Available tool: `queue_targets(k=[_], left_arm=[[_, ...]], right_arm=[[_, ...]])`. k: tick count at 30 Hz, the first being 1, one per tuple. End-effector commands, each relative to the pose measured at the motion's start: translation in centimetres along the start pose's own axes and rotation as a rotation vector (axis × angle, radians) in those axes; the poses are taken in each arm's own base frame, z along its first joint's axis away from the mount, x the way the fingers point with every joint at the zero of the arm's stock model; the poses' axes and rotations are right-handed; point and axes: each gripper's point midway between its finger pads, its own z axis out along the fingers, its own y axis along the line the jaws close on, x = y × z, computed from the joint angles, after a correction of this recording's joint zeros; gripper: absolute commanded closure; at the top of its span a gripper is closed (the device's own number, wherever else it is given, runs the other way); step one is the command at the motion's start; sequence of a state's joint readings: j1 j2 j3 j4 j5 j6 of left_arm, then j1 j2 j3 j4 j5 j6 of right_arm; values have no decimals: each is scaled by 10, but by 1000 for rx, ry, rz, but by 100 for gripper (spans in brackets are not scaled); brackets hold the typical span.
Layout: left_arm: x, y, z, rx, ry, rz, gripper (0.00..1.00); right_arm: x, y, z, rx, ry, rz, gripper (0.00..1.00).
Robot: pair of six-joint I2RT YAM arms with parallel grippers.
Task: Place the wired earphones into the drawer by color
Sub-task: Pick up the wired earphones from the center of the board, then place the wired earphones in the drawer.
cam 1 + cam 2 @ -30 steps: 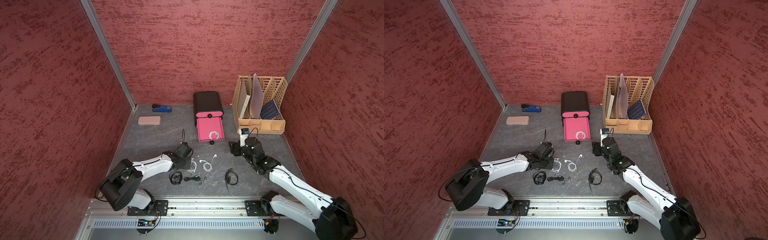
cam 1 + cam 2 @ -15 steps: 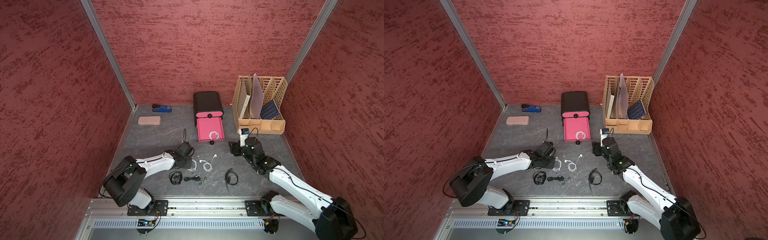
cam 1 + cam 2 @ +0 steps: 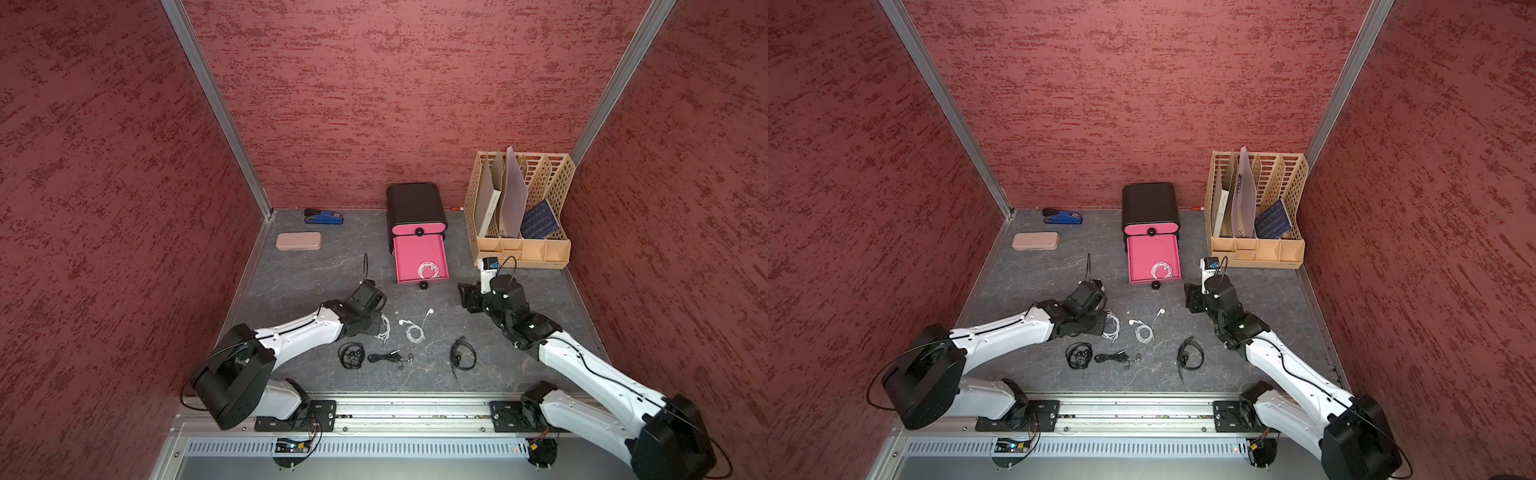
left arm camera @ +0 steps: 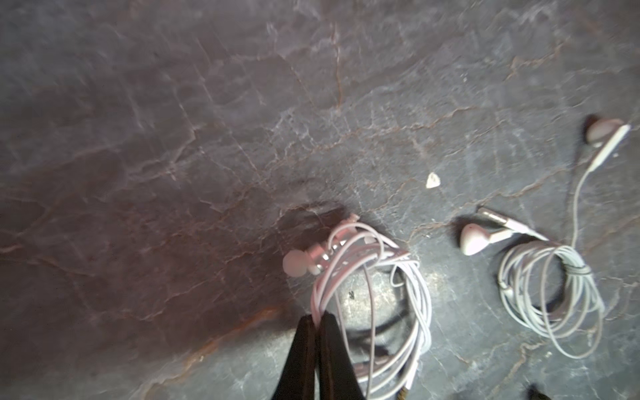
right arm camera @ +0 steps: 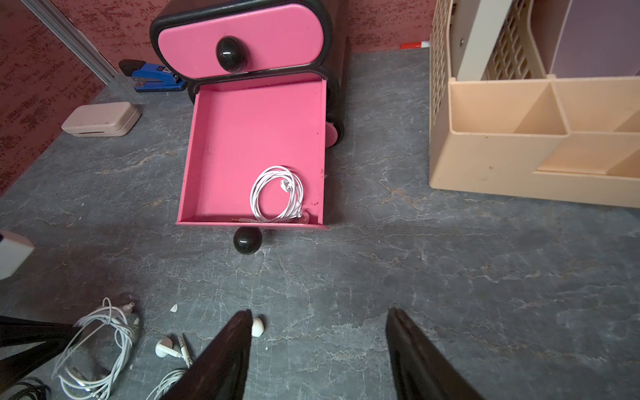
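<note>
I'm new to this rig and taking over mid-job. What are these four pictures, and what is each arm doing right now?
Two white robot arms work over a grey table. The two wide pictures come from one camera head overhead. The other two come from a camera on each arm's wrist. In the left wrist view, the left gripper is shut on a white earphone bundle. The right gripper is open and empty, facing the open pink drawer, where one white set already lies. Loose on the table are another white set and three black sets.
</note>
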State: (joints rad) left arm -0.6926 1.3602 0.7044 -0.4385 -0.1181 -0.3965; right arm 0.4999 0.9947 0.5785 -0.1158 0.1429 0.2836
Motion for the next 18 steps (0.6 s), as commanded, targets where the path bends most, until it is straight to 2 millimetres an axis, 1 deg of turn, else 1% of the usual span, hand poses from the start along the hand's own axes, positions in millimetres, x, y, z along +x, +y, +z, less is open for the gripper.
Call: queue_targets(k=[1, 7, 12, 18], left_arm=[[-21, 4, -17, -26, -73, 21, 100], [-48, 3, -40, -48, -146, 62, 100], [-71, -8, -56, -15, -209, 82, 100], [-103, -26, -67, 39, -298, 88, 100]], right_arm=[[-7, -6, -2, 23, -40, 11, 34], [-6, -6, -1, 27, -38, 11, 34], [-7, -6, -1, 25, -42, 11, 34], [-6, -5, -1, 19, -40, 13, 34]])
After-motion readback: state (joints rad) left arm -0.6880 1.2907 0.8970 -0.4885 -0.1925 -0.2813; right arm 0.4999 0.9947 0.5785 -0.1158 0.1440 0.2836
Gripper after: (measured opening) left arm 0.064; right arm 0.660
